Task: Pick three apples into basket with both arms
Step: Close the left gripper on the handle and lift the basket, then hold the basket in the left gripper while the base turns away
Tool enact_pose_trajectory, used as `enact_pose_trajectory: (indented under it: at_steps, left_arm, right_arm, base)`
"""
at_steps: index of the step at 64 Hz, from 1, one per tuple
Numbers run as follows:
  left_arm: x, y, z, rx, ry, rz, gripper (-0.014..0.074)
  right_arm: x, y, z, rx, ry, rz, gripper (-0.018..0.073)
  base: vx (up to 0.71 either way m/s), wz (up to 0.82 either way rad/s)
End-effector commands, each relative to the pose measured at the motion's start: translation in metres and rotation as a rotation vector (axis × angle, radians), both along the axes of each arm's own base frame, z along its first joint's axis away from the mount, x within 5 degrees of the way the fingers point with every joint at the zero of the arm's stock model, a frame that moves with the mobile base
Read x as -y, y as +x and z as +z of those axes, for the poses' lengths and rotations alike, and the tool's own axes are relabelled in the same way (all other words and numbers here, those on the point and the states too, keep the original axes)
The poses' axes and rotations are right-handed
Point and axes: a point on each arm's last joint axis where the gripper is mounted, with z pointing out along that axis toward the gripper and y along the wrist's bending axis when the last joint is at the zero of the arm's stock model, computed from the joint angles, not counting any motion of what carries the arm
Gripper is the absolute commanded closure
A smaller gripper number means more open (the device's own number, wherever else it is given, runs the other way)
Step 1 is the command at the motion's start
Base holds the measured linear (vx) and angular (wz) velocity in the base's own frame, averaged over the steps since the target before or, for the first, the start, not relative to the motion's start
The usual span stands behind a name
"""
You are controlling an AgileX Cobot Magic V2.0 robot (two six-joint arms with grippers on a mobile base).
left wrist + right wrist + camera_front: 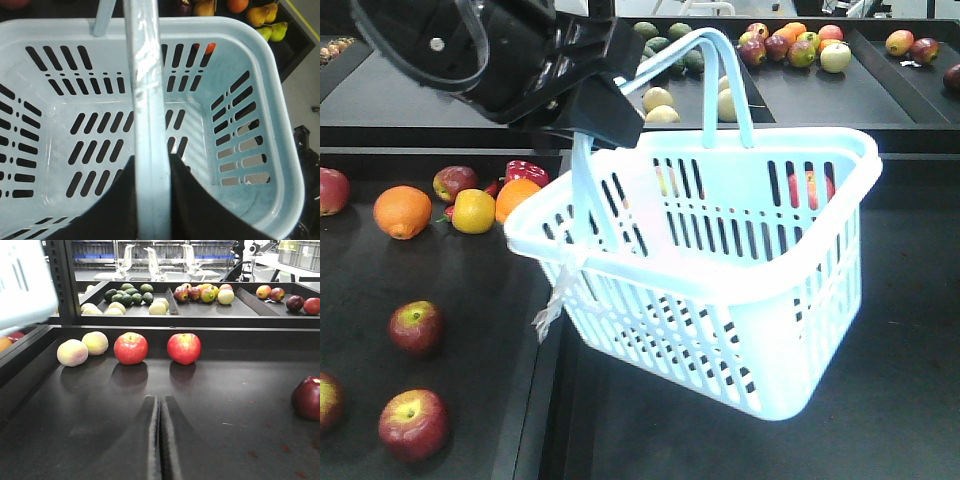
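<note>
Bulky black left arm (490, 50) bears silver screw (437, 44).

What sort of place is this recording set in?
Probably a mock supermarket produce section in a lab: long black display trays holding loose dark green avocados, a light blue slotted plastic shopping basket, and white office chairs behind.

Basket (720, 290): light blue, slotted sides, hanging tilted above dark counter (880, 420). Left tool (592, 112) clamping one hoop handle (585, 185); second handle (740, 100) arching up beside it. Clear plastic scrap (552, 305) dangling from rim.

Three apples lying apart on counter, left of basket: near apple (417, 327), front apple (413, 423), edge apple (325, 400) being cut by frame. All dark red, yellow-green tops facing up.

Right tool (160, 405) pointing across counter, fingers pressing together.
</note>
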Motion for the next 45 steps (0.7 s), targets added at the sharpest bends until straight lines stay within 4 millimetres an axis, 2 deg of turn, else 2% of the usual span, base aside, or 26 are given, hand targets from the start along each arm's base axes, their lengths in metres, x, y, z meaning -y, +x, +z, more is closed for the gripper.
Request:
enact_pose_trajectory:
  at_steps: [1,15,32,45]
  left_arm:
    - [-0.013,-0.031,0.022,0.050,-0.051,0.034,0.0605]
    - [-0.035,-0.057,-0.004,0.017,0.049,0.109,0.0605]
    - [-0.046,-0.073,0.006,0.069,-0.009,0.121,0.0605]
    - [-0.047,-0.075,0.007,0.072,-0.011,0.120,0.0604]
  right_arm:
    - [0.000,0.000,0.002,0.066,-0.019,-0.006,0.0564]
    - [0.000,0.000,0.002,0.066,-0.019,-0.006,0.0564]
    - [0.000,0.000,0.002,0.066,-0.019,-0.006,0.0564]
    - [0.000,0.000,0.002,0.067,-0.019,-0.006,0.0564]
  base:
    - [0.00,0.00]
    - [0.00,0.00]
    - [0.00,0.00]
    - [0.00,0.00]
